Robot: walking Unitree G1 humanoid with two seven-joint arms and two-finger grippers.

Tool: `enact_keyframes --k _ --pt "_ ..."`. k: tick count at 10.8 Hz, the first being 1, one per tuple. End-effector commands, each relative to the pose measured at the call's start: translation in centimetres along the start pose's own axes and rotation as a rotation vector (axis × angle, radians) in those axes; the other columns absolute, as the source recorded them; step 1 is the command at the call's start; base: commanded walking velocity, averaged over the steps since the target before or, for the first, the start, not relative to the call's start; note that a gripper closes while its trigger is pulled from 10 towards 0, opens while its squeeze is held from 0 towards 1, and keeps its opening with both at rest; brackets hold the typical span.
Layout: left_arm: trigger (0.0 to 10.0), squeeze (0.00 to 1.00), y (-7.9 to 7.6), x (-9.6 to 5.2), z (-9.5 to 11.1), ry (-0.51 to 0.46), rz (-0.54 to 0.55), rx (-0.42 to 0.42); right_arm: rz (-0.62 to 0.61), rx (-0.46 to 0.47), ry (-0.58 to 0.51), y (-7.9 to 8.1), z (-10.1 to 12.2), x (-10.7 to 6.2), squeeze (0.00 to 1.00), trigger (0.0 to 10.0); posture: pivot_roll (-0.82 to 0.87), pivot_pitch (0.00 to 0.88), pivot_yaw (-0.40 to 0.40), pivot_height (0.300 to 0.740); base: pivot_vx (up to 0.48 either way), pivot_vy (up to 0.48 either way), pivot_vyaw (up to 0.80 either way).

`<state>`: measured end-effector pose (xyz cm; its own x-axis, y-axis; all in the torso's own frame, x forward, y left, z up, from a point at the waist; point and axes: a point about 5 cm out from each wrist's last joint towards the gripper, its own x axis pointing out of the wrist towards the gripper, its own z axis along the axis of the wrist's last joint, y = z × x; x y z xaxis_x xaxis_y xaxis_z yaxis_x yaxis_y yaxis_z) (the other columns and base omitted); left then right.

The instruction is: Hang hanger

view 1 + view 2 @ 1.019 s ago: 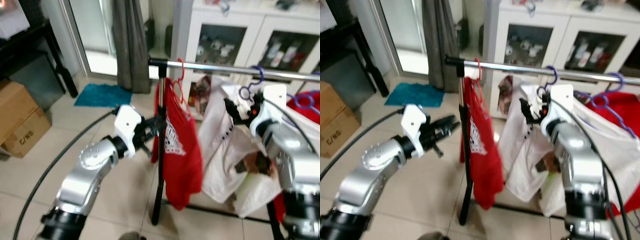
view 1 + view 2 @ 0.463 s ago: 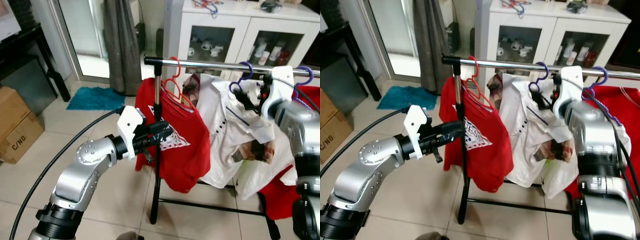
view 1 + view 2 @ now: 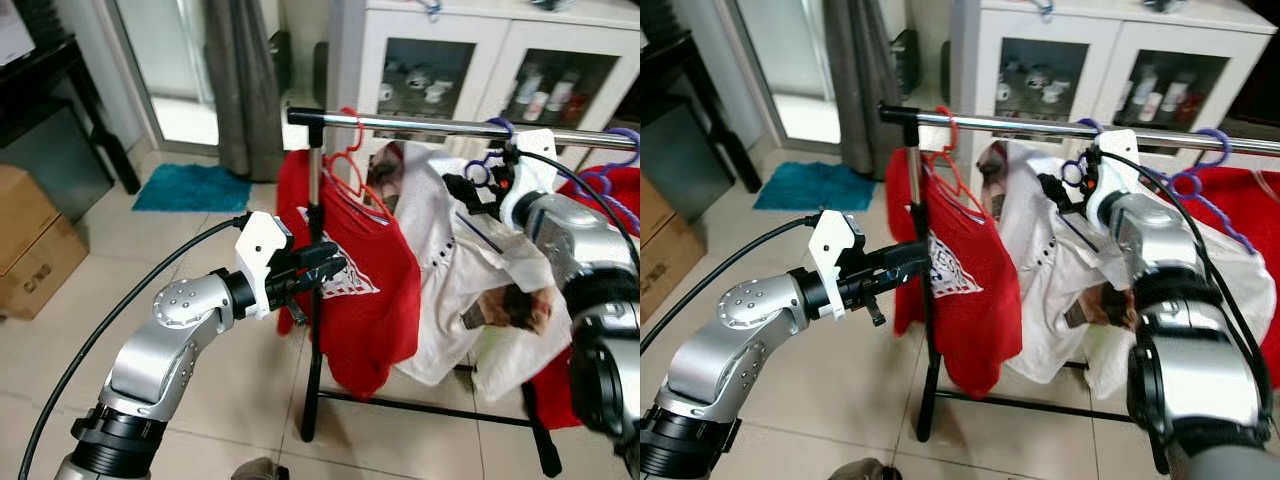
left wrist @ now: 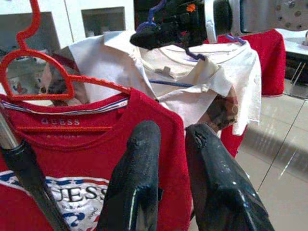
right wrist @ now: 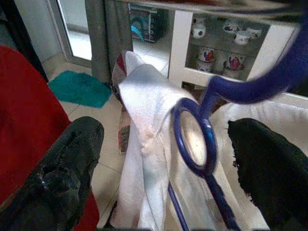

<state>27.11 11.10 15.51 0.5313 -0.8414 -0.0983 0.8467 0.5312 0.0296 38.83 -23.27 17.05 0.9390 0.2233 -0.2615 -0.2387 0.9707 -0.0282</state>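
Note:
A purple hanger (image 3: 488, 168) carrying a white shirt (image 3: 440, 260) hooks over the silver rail (image 3: 420, 124). My right gripper (image 3: 466, 188) is open, its fingers spread on either side of the hanger's neck loop (image 5: 192, 134), and grips nothing. To the left on the same rail, a red hanger (image 3: 348, 165) holds a red T-shirt (image 3: 360, 290). My left gripper (image 3: 335, 268) is shut and empty, just in front of the T-shirt's chest beside the rack post (image 3: 315, 330).
Another purple hanger (image 3: 612, 180) with a red garment hangs at the rail's right end. Behind stands a white glass-door cabinet (image 3: 450, 60). A grey curtain (image 3: 245, 80), teal mat (image 3: 190, 187), cardboard boxes (image 3: 30, 240) and a black cable (image 3: 100, 340) are on the left.
The view has shifted a little. The red T-shirt has swung from edge-on to facing me. My right gripper has dropped slightly and sits at the purple hanger's neck; the left gripper has shifted and turned a little.

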Motion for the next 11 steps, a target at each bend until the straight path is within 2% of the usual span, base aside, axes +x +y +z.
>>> enact_keyframes --k 1,2,3,4,5,6,8,9,11 --pt "10.0 0.0 -0.02 0.03 0.19 0.01 -0.006 0.015 -0.006 -0.018 -0.005 0.0 0.47 0.15 0.0 10.0 0.06 0.0 0.021 0.74 0.0 0.0 0.0" --pt "10.0 0.0 -0.09 -0.11 0.14 0.016 -0.006 0.017 0.014 -0.041 0.046 0.08 0.11 0.38 0.0 10.0 0.06 0.0 0.016 0.74 0.0 0.0 0.0" --pt "10.0 0.0 -0.12 -0.16 0.14 0.016 -0.004 0.017 0.032 -0.021 0.09 0.14 -0.23 0.42 0.0 10.0 0.06 0.0 0.015 0.74 0.0 0.0 0.0" --pt "10.0 0.0 -0.15 -0.12 0.12 0.016 -0.007 0.016 0.051 0.039 0.084 0.07 0.03 0.38 0.0 9.3 0.05 0.0 0.02 0.74 0.0 0.0 0.0" --pt "10.0 0.0 -0.18 -0.05 0.13 0.014 -0.011 0.017 0.053 0.047 0.084 -0.06 0.14 0.32 0.0 6.8 0.05 0.0 0.024 0.74 0.0 0.0 0.0" --pt "10.0 0.0 -0.18 0.06 0.14 0.014 -0.015 0.018 0.046 0.062 0.089 -0.3 0.22 0.25 0.0 3.3 0.04 0.0 0.028 0.74 0.0 0.0 0.0" --pt "10.0 0.0 -0.14 0.11 0.16 0.014 -0.02 0.02 0.036 0.076 0.091 -0.45 0.23 0.23 0.0 0.3 0.05 0.0 0.032 0.74 0.0 0.0 0.0" --pt "10.0 0.0 -0.12 0.13 0.17 0.015 -0.021 0.021 0.03 0.079 0.088 -0.47 0.41 0.26 0.0 0.0 0.05 0.0 0.032 0.74 0.0 0.0 0.0" --pt "10.0 0.0 -0.09 0.11 0.17 0.017 -0.019 0.023 0.016 0.076 0.088 -0.52 0.76 0.32 0.0 0.0 0.05 0.0 0.028 0.74 0.0 0.0 0.0"
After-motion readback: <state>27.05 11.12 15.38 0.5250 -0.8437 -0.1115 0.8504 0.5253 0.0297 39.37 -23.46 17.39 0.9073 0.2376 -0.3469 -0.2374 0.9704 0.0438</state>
